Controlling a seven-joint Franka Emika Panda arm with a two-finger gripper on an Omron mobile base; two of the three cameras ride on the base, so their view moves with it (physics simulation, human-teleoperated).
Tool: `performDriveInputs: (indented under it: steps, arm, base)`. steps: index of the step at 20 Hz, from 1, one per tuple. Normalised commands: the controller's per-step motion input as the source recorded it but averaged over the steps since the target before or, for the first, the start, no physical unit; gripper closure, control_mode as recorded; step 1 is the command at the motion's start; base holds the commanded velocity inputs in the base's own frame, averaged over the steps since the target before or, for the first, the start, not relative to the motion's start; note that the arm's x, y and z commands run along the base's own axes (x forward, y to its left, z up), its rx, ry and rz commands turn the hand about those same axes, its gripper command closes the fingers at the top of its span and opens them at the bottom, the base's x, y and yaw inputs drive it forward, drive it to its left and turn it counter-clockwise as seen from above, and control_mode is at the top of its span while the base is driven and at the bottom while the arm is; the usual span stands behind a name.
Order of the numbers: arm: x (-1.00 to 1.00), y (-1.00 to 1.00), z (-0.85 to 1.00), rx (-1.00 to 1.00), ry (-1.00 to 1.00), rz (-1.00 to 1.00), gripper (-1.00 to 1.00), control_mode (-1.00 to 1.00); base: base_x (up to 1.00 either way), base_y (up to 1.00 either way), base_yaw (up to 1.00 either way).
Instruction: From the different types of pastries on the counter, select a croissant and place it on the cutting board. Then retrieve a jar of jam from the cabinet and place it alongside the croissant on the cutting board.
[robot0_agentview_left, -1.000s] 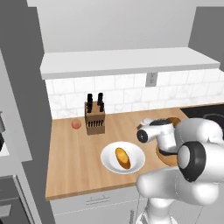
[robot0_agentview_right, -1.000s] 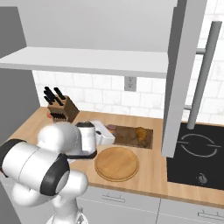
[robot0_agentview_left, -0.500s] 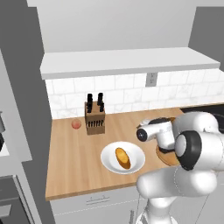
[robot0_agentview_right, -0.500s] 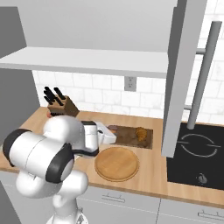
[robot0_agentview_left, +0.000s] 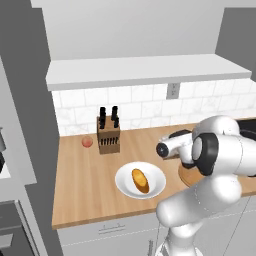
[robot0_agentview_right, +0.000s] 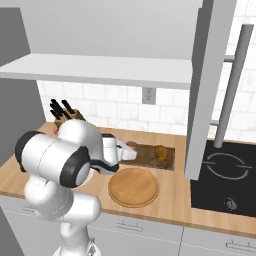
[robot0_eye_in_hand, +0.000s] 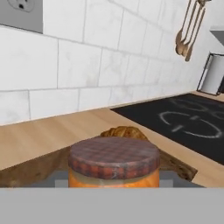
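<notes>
One level claw around jar

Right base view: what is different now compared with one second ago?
The arm has swung its hand further right over the cutting board, bringing the gripper, shut on the jar of jam, closer to the croissant. The croissant, round wooden plate and knife block stayed put.

Knife block by the tiled wall, small pinkish fruit just beside it, white plate, round wooden plate, black cooktop, wall outlet, hanging utensils
</notes>
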Motion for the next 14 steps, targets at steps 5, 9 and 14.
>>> performDriveInputs:
  steps: [5, 9, 14]
  arm:
    - [0.00, -0.02, -0.66, 0.00, -0.21, 0.01, 1.00, -1.00]
    - [0.00, -0.04, -0.76, 0.00, -0.21, 0.01, 1.00, -1.00]
    - [-0.33, -0.07, -0.64, 0.00, -0.11, 0.00, 1.00, -1.00]
  base:
    - [0.00, 0.00, 0.00]
    - [0.00, 0.00, 0.00]
    - [0.00, 0.00, 0.00]
